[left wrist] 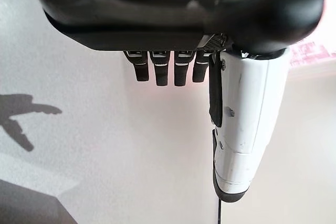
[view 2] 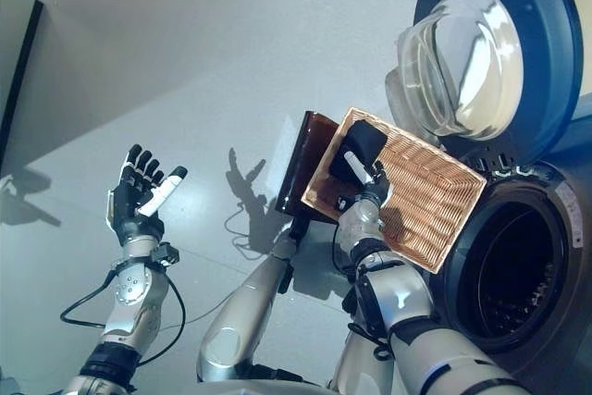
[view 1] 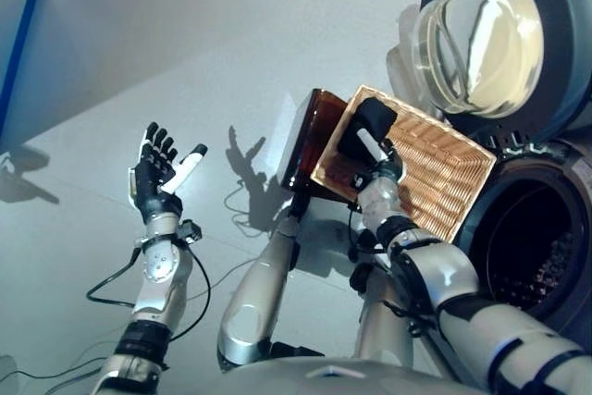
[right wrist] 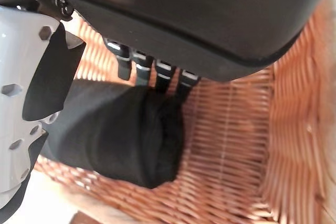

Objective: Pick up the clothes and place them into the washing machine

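— Where? Black garment (right wrist: 121, 140), rolled, lying in the wicker basket (view 1: 444, 164), centre-right of frame; long axis across the right hand (view 1: 375, 150).
— Grip? Open, fingers spread over it. Left hand (view 1: 159, 173), mid-left, spread and empty. Drum opening (view 1: 527, 238) just lower right.

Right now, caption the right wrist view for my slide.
Right hand reaching onto a black cloth lying in the wicker basket.

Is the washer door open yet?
Open. The washing machine door is swung up clear of the dark drum opening; the right robot hand reaches for black clothing in the basket.
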Controlling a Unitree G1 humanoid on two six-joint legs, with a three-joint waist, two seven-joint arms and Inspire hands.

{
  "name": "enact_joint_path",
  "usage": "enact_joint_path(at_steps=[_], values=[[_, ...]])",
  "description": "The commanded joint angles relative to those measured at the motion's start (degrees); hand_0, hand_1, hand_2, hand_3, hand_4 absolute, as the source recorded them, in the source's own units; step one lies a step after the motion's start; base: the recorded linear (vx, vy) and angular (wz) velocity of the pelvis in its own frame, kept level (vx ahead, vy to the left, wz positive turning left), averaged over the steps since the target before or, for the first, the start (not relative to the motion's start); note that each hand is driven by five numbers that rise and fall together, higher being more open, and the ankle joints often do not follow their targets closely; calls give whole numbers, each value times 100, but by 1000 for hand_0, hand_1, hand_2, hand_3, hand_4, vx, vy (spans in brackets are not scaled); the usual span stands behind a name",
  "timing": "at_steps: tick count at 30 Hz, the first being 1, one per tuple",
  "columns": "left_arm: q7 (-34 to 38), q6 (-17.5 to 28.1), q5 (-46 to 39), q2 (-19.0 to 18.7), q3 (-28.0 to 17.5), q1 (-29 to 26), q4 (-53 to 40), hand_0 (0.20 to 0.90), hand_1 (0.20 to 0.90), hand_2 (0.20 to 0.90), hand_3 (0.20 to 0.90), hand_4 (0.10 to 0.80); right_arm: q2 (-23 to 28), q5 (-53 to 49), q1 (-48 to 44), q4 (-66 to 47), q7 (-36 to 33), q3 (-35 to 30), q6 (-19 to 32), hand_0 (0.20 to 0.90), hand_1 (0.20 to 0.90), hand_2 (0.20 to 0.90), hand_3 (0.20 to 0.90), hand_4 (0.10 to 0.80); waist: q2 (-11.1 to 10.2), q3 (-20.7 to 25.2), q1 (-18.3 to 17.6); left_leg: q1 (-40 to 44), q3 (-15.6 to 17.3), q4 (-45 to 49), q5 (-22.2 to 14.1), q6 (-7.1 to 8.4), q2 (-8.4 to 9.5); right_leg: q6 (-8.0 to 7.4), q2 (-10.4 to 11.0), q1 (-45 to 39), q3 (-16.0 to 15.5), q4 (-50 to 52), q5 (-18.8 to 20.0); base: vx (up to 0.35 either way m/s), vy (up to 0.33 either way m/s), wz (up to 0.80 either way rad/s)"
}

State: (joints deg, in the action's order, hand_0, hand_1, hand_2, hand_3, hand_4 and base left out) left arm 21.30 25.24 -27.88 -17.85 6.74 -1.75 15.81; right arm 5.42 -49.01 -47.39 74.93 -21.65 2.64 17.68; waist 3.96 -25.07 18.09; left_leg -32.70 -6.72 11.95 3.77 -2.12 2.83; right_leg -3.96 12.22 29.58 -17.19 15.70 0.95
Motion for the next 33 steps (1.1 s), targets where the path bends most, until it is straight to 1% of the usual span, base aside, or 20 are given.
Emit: enact_joint_path(at_steps=[1,5,6,7,11,17,30,31,32,33], values=[[191,665,203,-514,-671,90,-772,900,900,900,900,800,8,-122,-101,-443,-68,1,356,900,900,900,900,800,-86,68,235,-404,116,239,-228,478,77,-101,279,-408,77,96,-441,12,-7,20],[214,688,199,-538,-675,34,-818,900,900,900,900,800,55,-56,-251,-368,-117,18,316,900,900,900,900,800,-72,17,293,-508,65,298,-242,467,112,-91,293,-341,38,181,-490,10,-3,10],[225,701,189,-543,-687,25,-827,900,900,900,900,800,73,-26,-297,-336,-125,24,299,529,529,529,529,535,-63,11,315,-521,62,305,-245,464,117,-88,298,-332,23,197,-504,16,-3,5],[232,707,185,-547,-684,19,-829,900,900,900,900,800,94,45,-347,-299,-165,32,270,200,200,200,200,300,-62,3,322,-536,51,313,-246,463,122,-90,303,-323,19,211,-512,19,-13,4],[294,719,235,-584,-669,20,-876,900,900,900,900,800,252,235,-556,-110,-318,-25,213,200,200,200,200,300,-32,18,371,-580,33,320,-245,461,135,-93,323,-265,2,268,-531,5,-3,1],[347,696,250,-619,-706,95,-902,900,900,900,900,800,435,435,-659,-73,-406,-3,123,200,200,200,200,300,-8,13,333,-559,61,345,-269,427,113,-80,314,-237,59,300,-547,0,0,0],[152,680,141,-614,-688,326,-904,900,900,900,900,800,670,721,-495,-79,-507,-100,23,200,200,200,200,300,53,92,189,-434,144,306,-267,391,82,-109,303,-258,204,252,-477,-5,1,-2],[140,677,134,-615,-689,340,-912,900,900,900,900,800,699,761,-504,-70,-519,-92,17,422,422,422,422,459,57,100,182,-430,152,297,-263,389,84,-111,303,-258,211,238,-468,-14,15,-5],[121,678,127,-608,-677,357,-909,900,900,900,900,800,723,835,-498,-39,-541,-82,-12,900,900,900,900,800,62,109,177,-415,170,286,-260,385,83,-118,305,-266,217,216,-454,-12,17,-6],[109,680,117,-607,-670,373,-914,900,900,900,900,800,757,937,-510,-13,-577,-55,-38,900,900,900,900,800,62,111,171,-403,175,284,-258,380,76,-120,305,-277,226,207,-443,-7,16,-6]])
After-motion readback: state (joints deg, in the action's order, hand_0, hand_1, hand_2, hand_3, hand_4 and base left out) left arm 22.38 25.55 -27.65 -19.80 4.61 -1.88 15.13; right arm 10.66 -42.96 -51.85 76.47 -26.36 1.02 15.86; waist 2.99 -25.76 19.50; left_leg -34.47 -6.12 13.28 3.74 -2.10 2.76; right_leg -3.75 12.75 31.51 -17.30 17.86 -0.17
